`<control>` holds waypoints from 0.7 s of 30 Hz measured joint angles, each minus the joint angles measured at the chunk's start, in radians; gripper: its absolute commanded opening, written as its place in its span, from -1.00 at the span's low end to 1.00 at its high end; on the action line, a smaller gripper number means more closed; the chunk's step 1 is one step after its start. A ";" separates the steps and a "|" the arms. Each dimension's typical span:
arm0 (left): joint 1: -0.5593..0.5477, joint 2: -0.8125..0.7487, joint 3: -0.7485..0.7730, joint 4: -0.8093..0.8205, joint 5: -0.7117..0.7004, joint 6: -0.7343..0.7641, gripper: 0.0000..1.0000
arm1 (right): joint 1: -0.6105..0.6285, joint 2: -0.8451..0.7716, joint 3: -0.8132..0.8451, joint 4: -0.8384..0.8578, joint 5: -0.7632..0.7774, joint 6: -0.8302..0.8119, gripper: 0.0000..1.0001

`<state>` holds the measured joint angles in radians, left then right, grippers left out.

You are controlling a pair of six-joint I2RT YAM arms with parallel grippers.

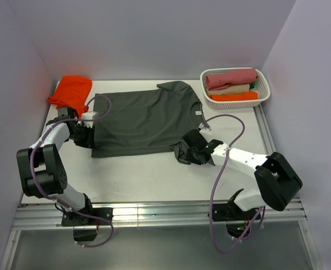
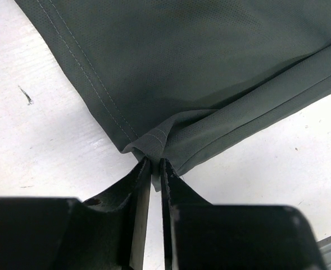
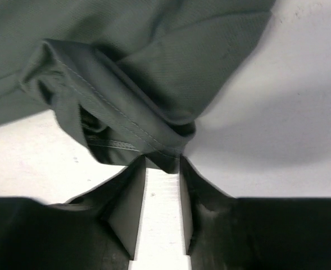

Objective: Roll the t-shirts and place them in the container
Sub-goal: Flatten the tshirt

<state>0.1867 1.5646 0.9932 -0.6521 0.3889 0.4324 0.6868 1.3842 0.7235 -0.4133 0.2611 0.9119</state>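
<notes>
Left tool [image 2: 153, 161] pinches a hem corner of the dark charcoal-grey cotton t-shirt [image 1: 143, 121]; right tool [image 3: 162, 164], slightly open, straddles its bunched sleeve.

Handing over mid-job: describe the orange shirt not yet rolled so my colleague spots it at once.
On the white table, look to the far left corner. The orange shirt lies there in a loose heap, next to the flat grey shirt. Unlike the orange roll in the basket at the far right, it sits bare on the table.
</notes>
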 measured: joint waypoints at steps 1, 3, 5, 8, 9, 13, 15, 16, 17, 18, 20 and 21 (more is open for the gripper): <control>0.000 0.001 0.000 0.000 0.000 0.000 -0.67 | 0.000 0.000 -0.008 0.002 0.000 0.001 -0.44; 0.000 0.002 0.000 0.000 0.000 0.000 -0.70 | 0.001 0.000 -0.023 0.001 0.000 0.009 -0.59; 0.000 0.003 0.000 0.000 0.000 0.000 -0.78 | 0.001 -0.001 -0.029 -0.001 0.001 0.014 -0.69; 0.000 0.004 0.000 0.000 0.000 0.000 -0.96 | 0.001 -0.010 -0.029 -0.007 0.008 0.016 -0.75; 0.000 0.004 0.000 -0.001 -0.001 0.000 -0.99 | 0.001 -0.021 -0.029 -0.014 0.010 0.016 -0.76; 0.000 0.004 0.000 -0.005 -0.001 0.001 -0.99 | 0.001 -0.088 -0.029 -0.068 0.036 0.019 -0.78; 0.000 0.003 0.000 -0.009 -0.001 0.003 -0.99 | 0.001 -0.145 -0.029 -0.111 0.053 0.021 -0.78; 0.000 0.003 0.000 -0.012 -0.001 0.005 -0.99 | 0.001 -0.183 -0.029 -0.135 0.062 0.023 -0.78; 0.000 0.002 0.000 -0.015 -0.001 0.006 -0.99 | 0.000 -0.208 -0.029 -0.151 0.068 0.024 -0.78; 0.000 -0.001 0.000 -0.019 -0.001 0.010 -0.99 | 0.000 -0.240 -0.029 -0.173 0.077 0.027 -0.78; 0.000 -0.017 -0.007 -0.024 -0.001 0.016 -0.99 | -0.002 -0.299 -0.029 -0.214 0.093 0.032 -0.77; 0.000 -0.031 -0.012 -0.027 -0.001 0.019 -0.99 | -0.005 -0.325 -0.029 -0.234 0.099 0.034 -0.78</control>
<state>0.1867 1.5341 0.9810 -0.6796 0.3882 0.4511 0.6815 1.0588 0.6945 -0.6476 0.3599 0.9463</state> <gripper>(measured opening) 0.012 0.115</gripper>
